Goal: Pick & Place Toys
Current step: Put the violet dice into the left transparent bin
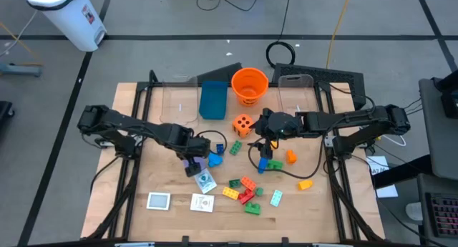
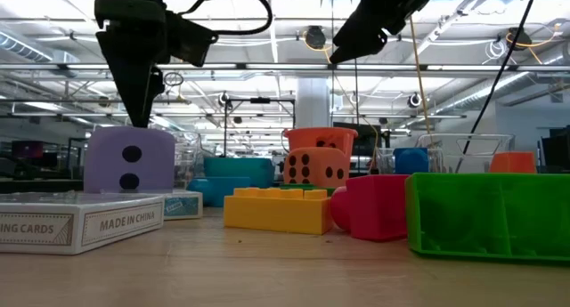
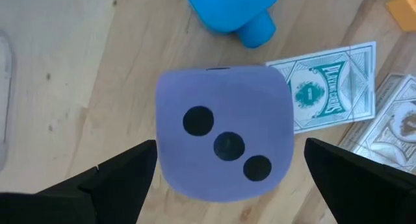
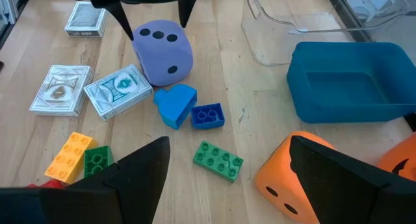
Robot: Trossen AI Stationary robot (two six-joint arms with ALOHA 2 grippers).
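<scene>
Fingers of the left gripper (image 3: 224, 185) stood spread wide on either side of the large purple foam die (image 1: 194, 164), not yet touching it, as the left wrist view showed clear gaps on both flanks. I judged this was a straddle set up for a pinch across two opposite faces, with the three-pip face turned up towards the camera. That die sat on the wooden table (image 1: 143, 132) left of centre, just beside a blue plastic heart-shaped piece (image 4: 174, 104) and a teal-backed pack of playing cards (image 4: 117, 89).

My right gripper (image 4: 224, 175) hung over the middle of the table, its fingers also spread and pinching nothing, with the large orange die (image 4: 292, 178) near them and a green plastic brick (image 4: 218, 161) between. I took that arm to be waiting.

Counting what I could: two dice, one purple and one orange; three card packs (image 4: 60, 89) in the right wrist view; one orange bucket (image 1: 250, 84); one teal box (image 4: 354, 81). Loose bricks lay clustered towards the front edge, in red, green, yellow, orange and blue; I could not count them exactly.
</scene>
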